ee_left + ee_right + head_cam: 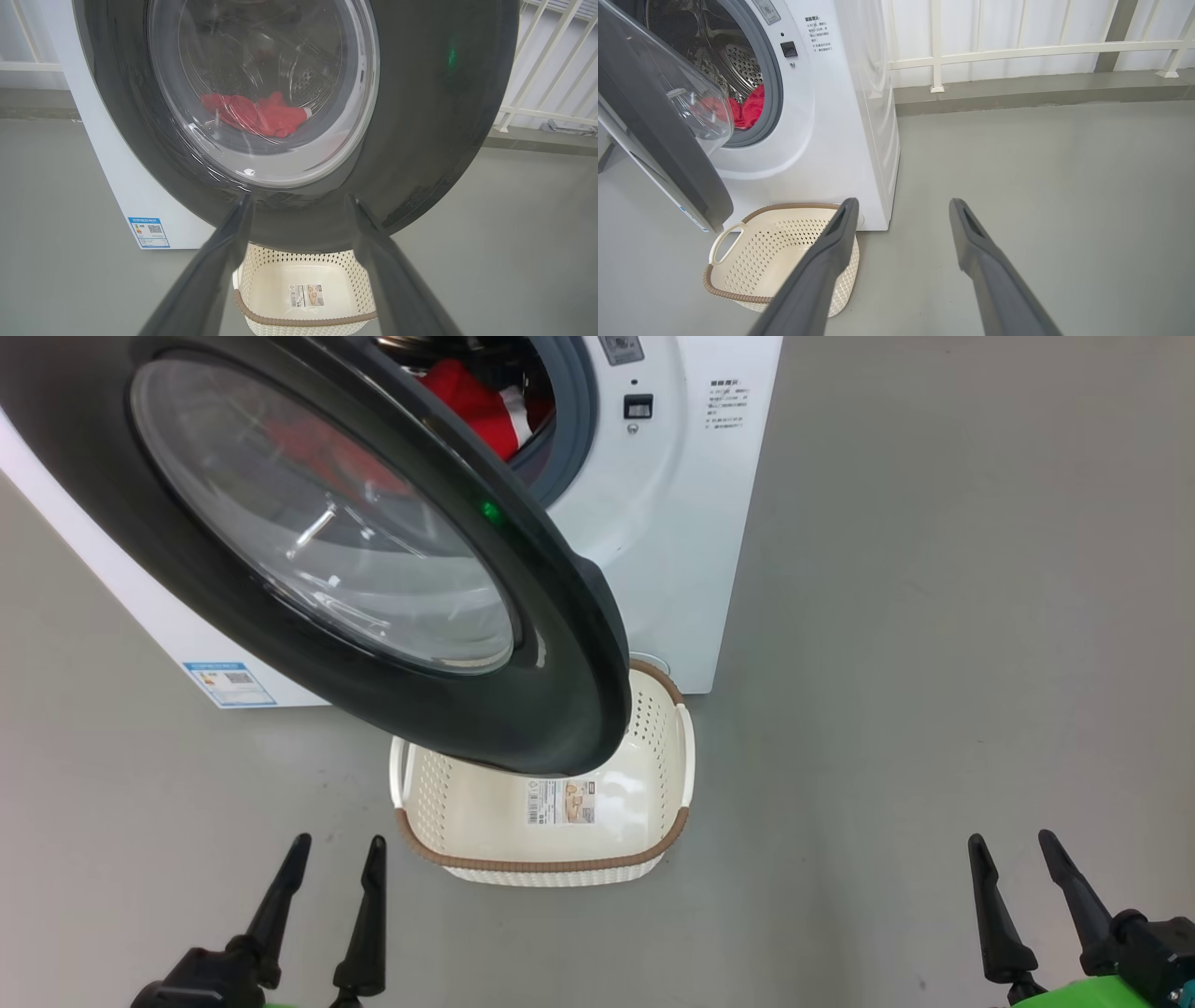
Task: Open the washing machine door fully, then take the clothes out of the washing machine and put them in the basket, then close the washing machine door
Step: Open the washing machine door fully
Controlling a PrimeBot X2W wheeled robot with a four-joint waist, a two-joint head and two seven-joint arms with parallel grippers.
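My left gripper (338, 845) and right gripper (1011, 840) both stand wide and empty, well short of the washing machine (691, 523). Its washing machine door (327, 541) hangs only part-way open across the front, with the clothes (476, 406) red in the drum and the basket (551, 866) empty on the floor just before the machine, partly under the door's rim. I judge the danger is reaching in before that door is swung fully aside: my arm could knock the rim, or a garment could land on the door and miss the basket. Around the machine the floor (934, 709) is smooth bare grey, with a white railing (1017, 46) behind.
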